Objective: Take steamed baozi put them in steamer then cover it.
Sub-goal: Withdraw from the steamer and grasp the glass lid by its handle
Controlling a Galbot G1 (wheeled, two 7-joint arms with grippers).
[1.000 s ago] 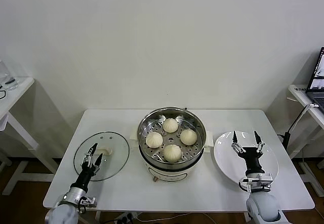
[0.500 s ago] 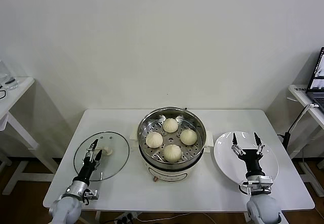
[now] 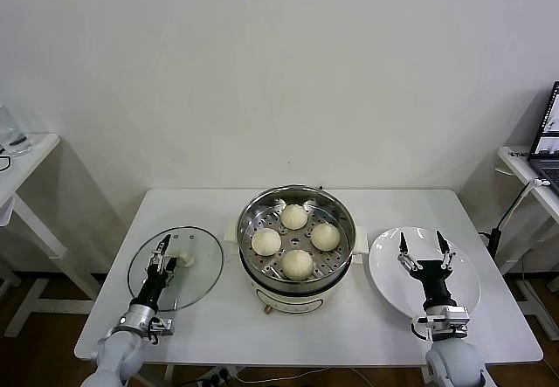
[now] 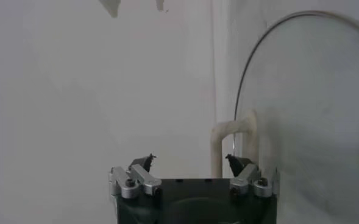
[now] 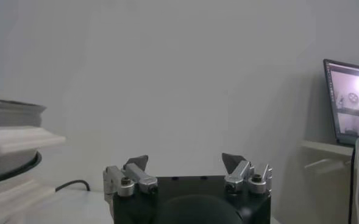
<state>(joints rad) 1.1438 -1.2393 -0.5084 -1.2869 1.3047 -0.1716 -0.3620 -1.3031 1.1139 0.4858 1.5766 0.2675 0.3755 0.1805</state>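
Several cream-white baozi [image 3: 298, 265] lie on the perforated tray inside the shiny steel steamer [image 3: 348, 217] at the table's middle. The clear glass cover [image 3: 196, 278] lies flat on the table to the steamer's left, its white handle [image 3: 182, 260] at the centre. My left gripper [image 3: 163, 249] hovers open over the cover, just short of the handle; in the left wrist view the handle [image 4: 228, 137] stands close to one fingertip of that gripper [image 4: 190, 159]. My right gripper [image 3: 423, 249] hangs open above the white plate [image 3: 384, 265], holding nothing, as the right wrist view of it [image 5: 185, 161] confirms.
The white table [image 3: 201, 208] carries everything. A side desk with a laptop [image 3: 548, 129] stands at the far right, another side table [image 3: 22, 155] at the far left. The steamer's side [image 5: 8, 140] shows in the right wrist view.
My left gripper has advanced across the cover toward its handle, staying open. The right gripper has barely shifted over the plate.
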